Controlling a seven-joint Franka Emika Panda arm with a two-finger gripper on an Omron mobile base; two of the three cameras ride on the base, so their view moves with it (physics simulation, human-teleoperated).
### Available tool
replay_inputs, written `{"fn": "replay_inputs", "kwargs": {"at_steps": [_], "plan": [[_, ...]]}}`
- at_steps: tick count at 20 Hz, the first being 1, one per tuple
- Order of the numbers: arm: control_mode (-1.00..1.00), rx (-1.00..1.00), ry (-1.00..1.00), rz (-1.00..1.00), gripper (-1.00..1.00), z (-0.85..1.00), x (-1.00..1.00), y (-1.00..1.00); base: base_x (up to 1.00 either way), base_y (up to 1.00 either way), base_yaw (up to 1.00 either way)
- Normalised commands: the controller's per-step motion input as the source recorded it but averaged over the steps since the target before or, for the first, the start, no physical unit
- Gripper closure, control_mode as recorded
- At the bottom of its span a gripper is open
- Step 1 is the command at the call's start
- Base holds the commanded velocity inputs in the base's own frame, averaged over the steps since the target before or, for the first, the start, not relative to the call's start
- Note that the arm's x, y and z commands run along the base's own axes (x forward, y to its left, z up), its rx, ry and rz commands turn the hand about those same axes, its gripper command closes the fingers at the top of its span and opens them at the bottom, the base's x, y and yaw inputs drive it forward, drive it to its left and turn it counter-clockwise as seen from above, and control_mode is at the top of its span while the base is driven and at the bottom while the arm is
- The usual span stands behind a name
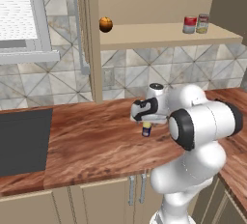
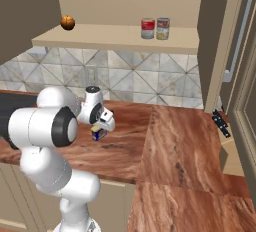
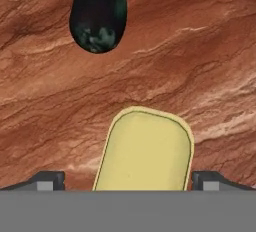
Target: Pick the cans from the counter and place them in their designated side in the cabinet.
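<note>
Arm (image 1: 193,136): glossy white rounded shells, bulbous links — black bands at the joints. White hand block with a black panel on its side. Gripper (image 3: 128,181): two small dark grey finger tips — squared, blocky.

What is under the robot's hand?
A dark blue can with a yellow top stands on the counter, between the open gripper's fingertips. The can's lower part is in plain view.

Can (image 1: 146,130) on counter (image 1: 91,141); two cans (image 1: 196,24) on cabinet shelf (image 1: 159,34)
</note>
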Motion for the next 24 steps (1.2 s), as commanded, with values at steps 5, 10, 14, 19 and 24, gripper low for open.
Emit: {"fn": "replay_inputs", "kwargs": {"at_steps": [5,10,14,19,24], "plan": [[-1.00,0.00,0.04,0.00,1.00,-0.28,0.14,0.00,0.00,0.00,0.00],[-1.00,0.01,0.05,0.00,1.00,-0.18,0.00,-0.01,0.00,0.00,0.00],[-1.00,0.02,-0.08,0.00,1.00,0.09,-0.03,0.00,0.00,0.00,0.00],[-1.00,0.01,-0.17,0.00,1.00,0.44,-0.17,0.00,0.00,0.00,0.00],[-1.00,0.00,-0.16,0.00,1.00,0.47,-0.22,-0.06,0.00,0.00,0.00]]}}
